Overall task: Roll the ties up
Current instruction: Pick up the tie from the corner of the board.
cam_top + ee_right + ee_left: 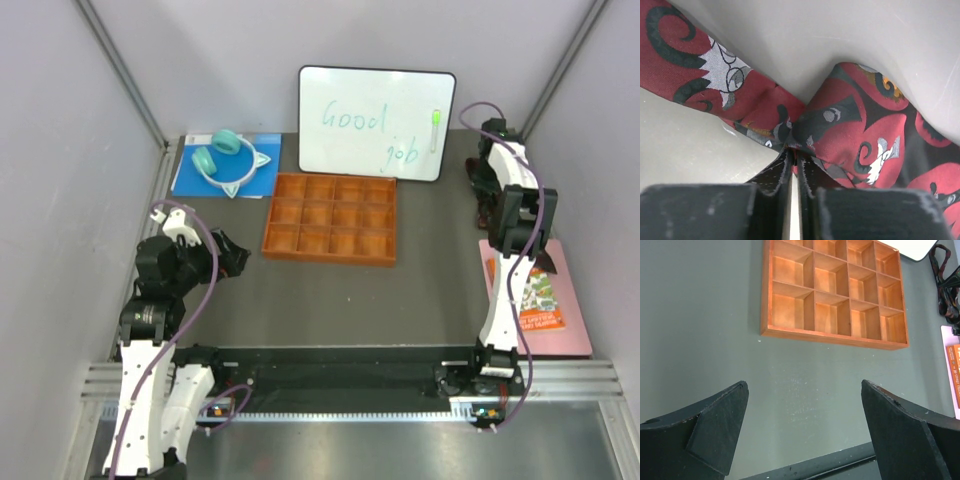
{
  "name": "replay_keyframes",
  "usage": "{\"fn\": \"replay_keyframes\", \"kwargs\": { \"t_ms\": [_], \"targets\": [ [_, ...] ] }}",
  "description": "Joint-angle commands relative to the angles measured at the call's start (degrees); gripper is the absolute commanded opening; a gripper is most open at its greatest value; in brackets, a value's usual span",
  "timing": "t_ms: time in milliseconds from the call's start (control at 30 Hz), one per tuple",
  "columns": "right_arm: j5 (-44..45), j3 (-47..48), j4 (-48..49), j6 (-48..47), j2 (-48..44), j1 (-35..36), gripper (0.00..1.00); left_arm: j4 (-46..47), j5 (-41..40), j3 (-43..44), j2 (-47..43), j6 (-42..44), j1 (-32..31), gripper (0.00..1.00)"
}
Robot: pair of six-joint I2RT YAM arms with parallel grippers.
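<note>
My right gripper [794, 156] is pinched tight on a fold of the maroon patterned tie [850, 130], and the cloth runs off from the tips both ways, up-left and down-right. The tie is at the table's far right, beyond the orange compartment tray [766, 300]. My left gripper [805, 430], fingers wide apart, hangs high on the left, well apart from the tie and aimed at the tray.

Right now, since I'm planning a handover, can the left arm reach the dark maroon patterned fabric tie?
Probably not: the tie sits across the table, pinched by the right gripper, far from the open left gripper.
</note>
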Motion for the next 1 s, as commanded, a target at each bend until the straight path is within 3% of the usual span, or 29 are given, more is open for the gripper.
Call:
{"fn": "replay_keyframes", "kwargs": {
  "t_ms": [0,233,533,767,967],
  "targets": [
    [-2.3,1.8,1.5,0.0,1.7,-0.2,0.00,2.4,0.0,-0.1,-0.1,-0.1,0.0,0.99],
    [-3.3,-2.6,1.5,-0.1,-9.8,2.6,0.00,2.1,-1.7,0.0,-0.1,-0.6,0.0,0.99],
    [-9.1,-28.2,8.6,0.8,-43.6,4.8,0.00,0.9,-5.4,0.9,-0.3,-2.1,0.1,0.99],
    [-19.4,-42.3,8.2,-0.4,-62.9,13.2,0.00,-0.1,-3.5,4.4,1.3,-5.8,0.0,0.96],
    [-26.9,-45.4,4.9,0.5,-73.9,25.2,0.00,-1.8,-0.2,9.3,1.6,-7.8,0.0,0.93]
  ]
}}
